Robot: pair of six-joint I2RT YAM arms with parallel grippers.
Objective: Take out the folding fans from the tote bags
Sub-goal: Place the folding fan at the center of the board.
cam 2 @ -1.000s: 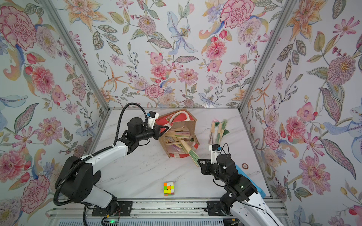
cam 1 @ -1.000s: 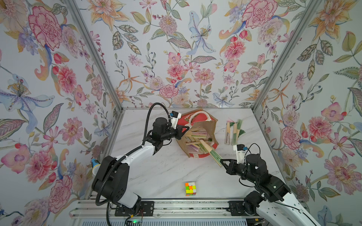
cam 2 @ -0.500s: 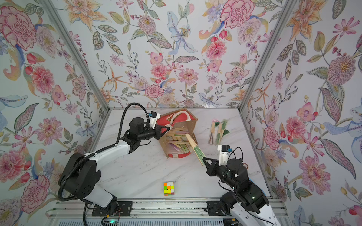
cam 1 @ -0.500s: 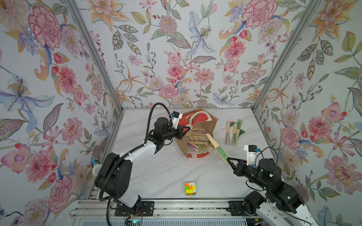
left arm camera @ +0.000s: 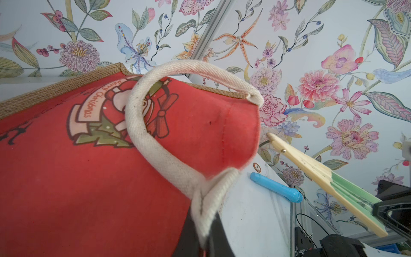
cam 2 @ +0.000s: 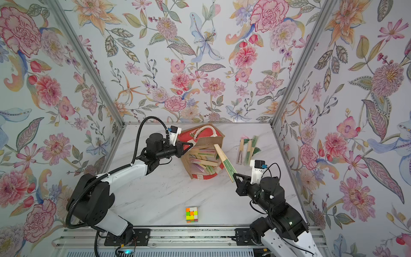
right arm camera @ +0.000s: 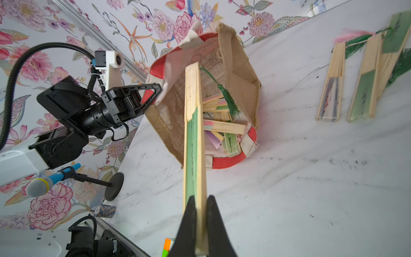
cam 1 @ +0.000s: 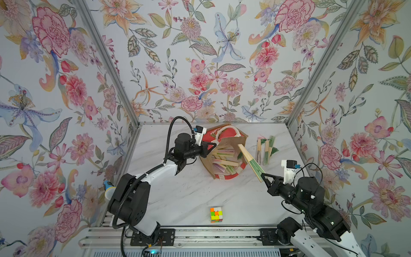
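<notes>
The tote bag [cam 1: 236, 139] [cam 2: 210, 140] lies tipped on the marble, its mouth facing the right arm, with several folding fans [cam 1: 222, 159] [right arm camera: 222, 126] inside. My left gripper [cam 1: 214, 145] [cam 2: 191, 145] [left arm camera: 205, 242] is shut on its white handle [left arm camera: 155, 153], beside the red panel [left arm camera: 77, 189]. My right gripper [cam 1: 262, 175] [cam 2: 234, 175] [right arm camera: 201, 208] is shut on the green-pleated end of a bamboo fan [cam 1: 250, 162] [cam 2: 224, 160] [right arm camera: 193, 133]. That fan is held in the air, its far end over the bag's rim. Three more fans [cam 1: 265, 149] [cam 2: 246, 149] [right arm camera: 355, 93] lie on the table to the bag's right.
A colour cube [cam 1: 216, 214] [cam 2: 191, 214] sits near the front edge. A microphone on a stand [cam 1: 109, 190] [right arm camera: 42, 183] is by the left wall. A light-blue tube [left arm camera: 275, 187] lies at the table's right side. Flowered walls close in three sides.
My right gripper has drawn back to the right and risen, pulling the green fan out of the bag. The left gripper has kept its hold on the handle.
</notes>
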